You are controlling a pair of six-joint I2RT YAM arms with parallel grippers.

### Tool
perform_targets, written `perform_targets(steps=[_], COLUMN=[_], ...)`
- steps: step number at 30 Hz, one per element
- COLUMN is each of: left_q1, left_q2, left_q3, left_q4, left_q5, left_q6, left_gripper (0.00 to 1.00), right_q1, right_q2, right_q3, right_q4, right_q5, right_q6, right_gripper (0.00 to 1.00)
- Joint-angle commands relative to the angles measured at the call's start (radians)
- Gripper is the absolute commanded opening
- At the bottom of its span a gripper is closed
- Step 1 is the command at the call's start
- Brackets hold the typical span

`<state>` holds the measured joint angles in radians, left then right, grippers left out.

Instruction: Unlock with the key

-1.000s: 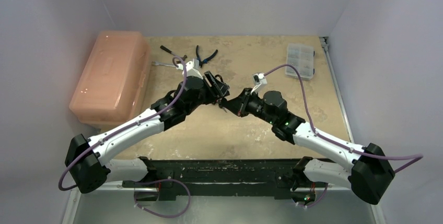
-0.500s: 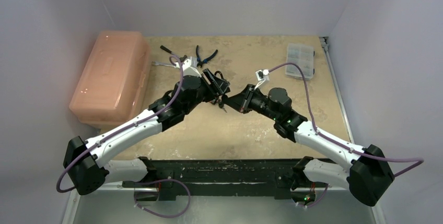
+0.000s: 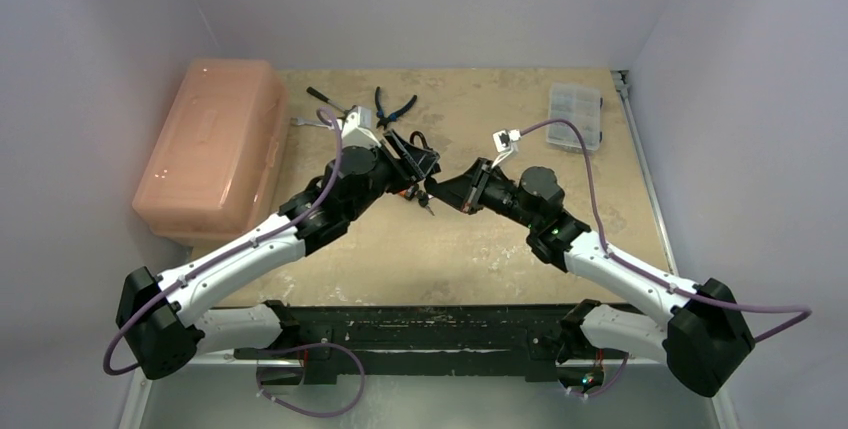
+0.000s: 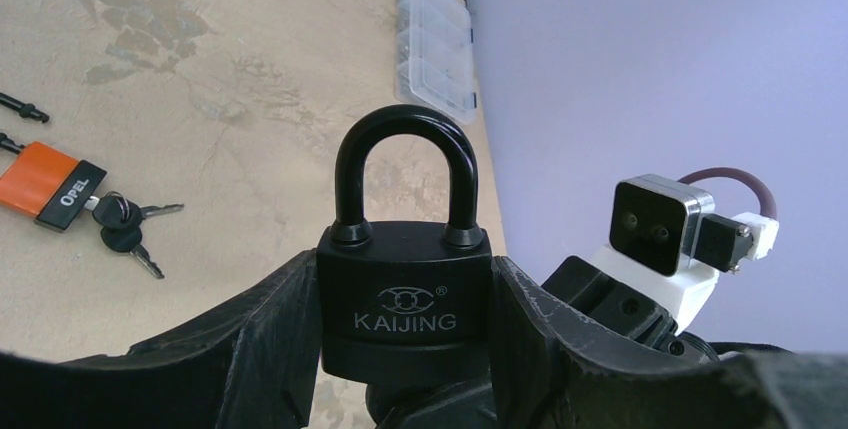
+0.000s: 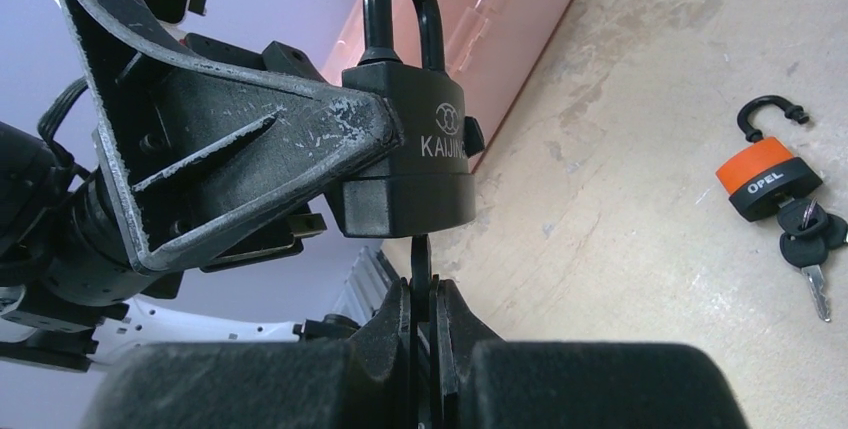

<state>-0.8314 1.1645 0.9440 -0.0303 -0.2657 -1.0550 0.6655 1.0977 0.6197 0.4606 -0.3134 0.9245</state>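
My left gripper [image 4: 405, 324] is shut on a black KAIJING padlock [image 4: 405, 299] and holds it upright above the table, with the shackle down in the body. My right gripper [image 5: 422, 294] is shut on a thin dark key [image 5: 420, 261]. The key points up into the underside of the padlock [image 5: 410, 169]. In the top view the left gripper [image 3: 415, 171] and the right gripper [image 3: 450, 192] meet tip to tip over the middle of the table.
An orange OPEL padlock [image 5: 765, 179] lies on the table with its shackle open and keys hanging from it; it also shows in the left wrist view [image 4: 45, 184]. A pink box [image 3: 215, 149] stands at the left. Pliers [image 3: 395, 107] and a clear organizer [image 3: 575, 116] lie at the back.
Both grippers have moved slightly up while staying together. The right wrist has turned a little with the key at the padlock's underside.
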Motion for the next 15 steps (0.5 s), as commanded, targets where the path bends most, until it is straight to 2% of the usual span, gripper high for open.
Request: perform_targets(steps=[1, 11, 15], left_q1=[-0.022, -0.022, -0.022], left_q2=[-0.059, -0.080, -0.084], left_q3=[-0.017, -0.067, -0.061], left_q4=[0.159, 0.292, 0.280], left_q5=[0.138, 0.215, 0.209], left_q6=[-0.018, -0.005, 0.000], left_gripper=[0.00, 0.00, 0.00], right_q1=[-0.036, -0.066, -0.066], right_q2=[-0.029, -0.027, -0.035], right_q3=[0.009, 0.005, 0.022], right_q4=[0.144, 0.225, 0.198], right_q5=[0.026, -0.054, -0.054], right_q6=[0.050, 0.101, 0.076], right_gripper=[0.00, 0.00, 0.00])
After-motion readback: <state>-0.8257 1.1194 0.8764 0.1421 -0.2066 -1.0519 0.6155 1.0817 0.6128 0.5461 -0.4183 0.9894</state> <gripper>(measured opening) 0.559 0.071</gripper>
